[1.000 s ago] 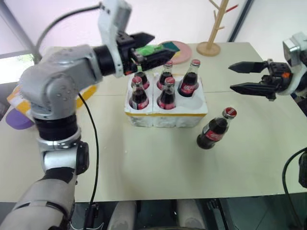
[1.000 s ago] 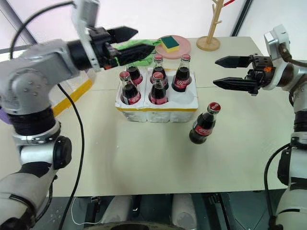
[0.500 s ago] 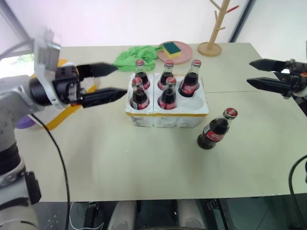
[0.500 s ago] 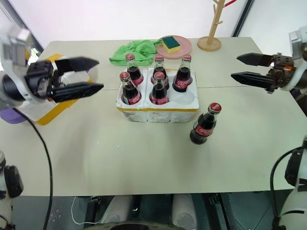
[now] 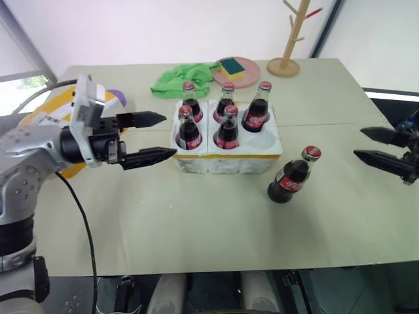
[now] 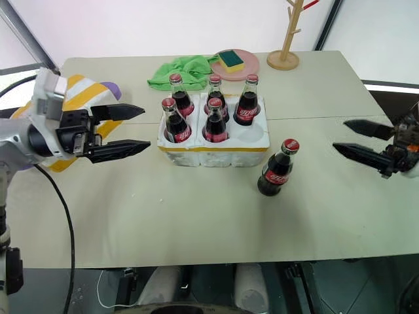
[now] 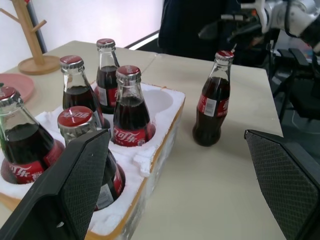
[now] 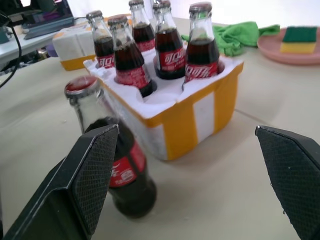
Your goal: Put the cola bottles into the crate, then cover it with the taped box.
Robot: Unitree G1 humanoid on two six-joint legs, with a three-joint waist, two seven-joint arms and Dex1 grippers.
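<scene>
Five small glass cola bottles with red caps and red labels standing upright in the low white foam crate with a yellow tape band round its rim, at the middle of the pale worktop. Three bottles along the far row, two in the near row; near-right well unfilled. Sixth cola bottle upright on the worktop, just beside the crate's near-right corner, apart from it.

Left pincer hovering level to the left of the crate, black fingers spread wide, tips pointing at the crate's left end, near but not touching, nothing between them. Right pincer out near the worktop's right edge, fingers likewise spread wide and bare, pointing toward the lone bottle, well apart from it.

Larger white foam box with wide yellow tape stripes and a white shipping label lying at the far left of the worktop, partly hidden behind the left arm. Crumpled green cloth behind the crate; round pink plate beside it carrying a yellow-and-green sponge; wooden branch-shaped stand at the far right corner.
</scene>
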